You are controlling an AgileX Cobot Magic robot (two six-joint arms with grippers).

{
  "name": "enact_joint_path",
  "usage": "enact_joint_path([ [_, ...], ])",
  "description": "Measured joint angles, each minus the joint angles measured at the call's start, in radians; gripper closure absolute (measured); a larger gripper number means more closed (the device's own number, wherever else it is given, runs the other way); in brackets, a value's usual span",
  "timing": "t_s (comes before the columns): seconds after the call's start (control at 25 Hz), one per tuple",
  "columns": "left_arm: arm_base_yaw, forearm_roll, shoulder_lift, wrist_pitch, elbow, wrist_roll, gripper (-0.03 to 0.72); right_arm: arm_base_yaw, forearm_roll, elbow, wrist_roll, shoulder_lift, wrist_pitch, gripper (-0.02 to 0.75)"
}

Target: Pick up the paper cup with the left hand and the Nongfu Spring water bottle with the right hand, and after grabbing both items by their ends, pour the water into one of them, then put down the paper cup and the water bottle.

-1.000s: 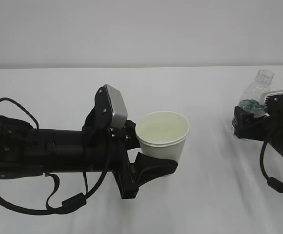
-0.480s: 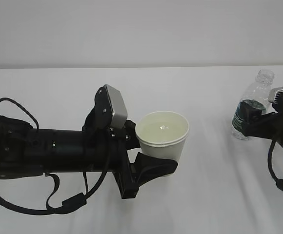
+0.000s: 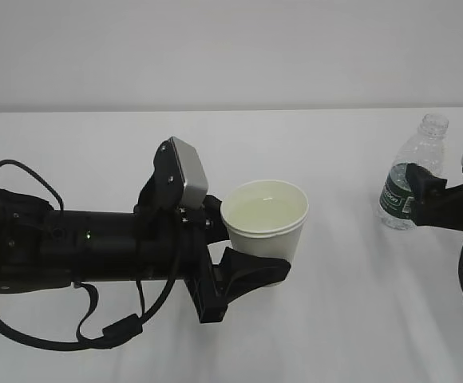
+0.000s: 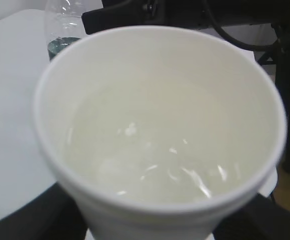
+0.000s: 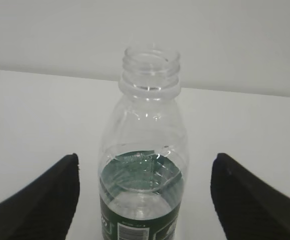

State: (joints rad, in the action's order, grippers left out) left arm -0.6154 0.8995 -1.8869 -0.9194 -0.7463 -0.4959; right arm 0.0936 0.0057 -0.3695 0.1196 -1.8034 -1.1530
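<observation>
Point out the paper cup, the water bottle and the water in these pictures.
paper cup [image 3: 273, 239], exterior view, on its outer white wall.
water bottle [image 5: 144, 185], right wrist view, on its clear ribbed body.
water [image 4: 155, 160], left wrist view, on the liquid's surface inside the cup.

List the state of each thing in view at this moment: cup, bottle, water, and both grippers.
paper cup: upright, held between the left gripper's fingers, water inside.
water: in the cup, well below the rim.
Nongfu Spring water bottle: upright on the table, capless, released.
left gripper: closed on the cup.
right gripper: open, fingers apart on either side of the bottle, not touching it.
table: white, bearing the bottle.
</observation>
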Motion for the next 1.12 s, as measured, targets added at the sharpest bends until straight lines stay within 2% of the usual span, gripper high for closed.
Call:
enact_joint_path([
  [0.72, 0.000, -0.058, 0.000, 0.000, 0.000, 0.045, 0.216, 0.000, -0.006, 0.161, 0.000, 0.202, 0.000, 0.141],
  [1.12, 0.000, -0.128, 0.000, 0.000, 0.000, 0.090, 0.216, 0.000, -0.006, 0.178, 0.000, 0.259, 0.000, 0.142],
])
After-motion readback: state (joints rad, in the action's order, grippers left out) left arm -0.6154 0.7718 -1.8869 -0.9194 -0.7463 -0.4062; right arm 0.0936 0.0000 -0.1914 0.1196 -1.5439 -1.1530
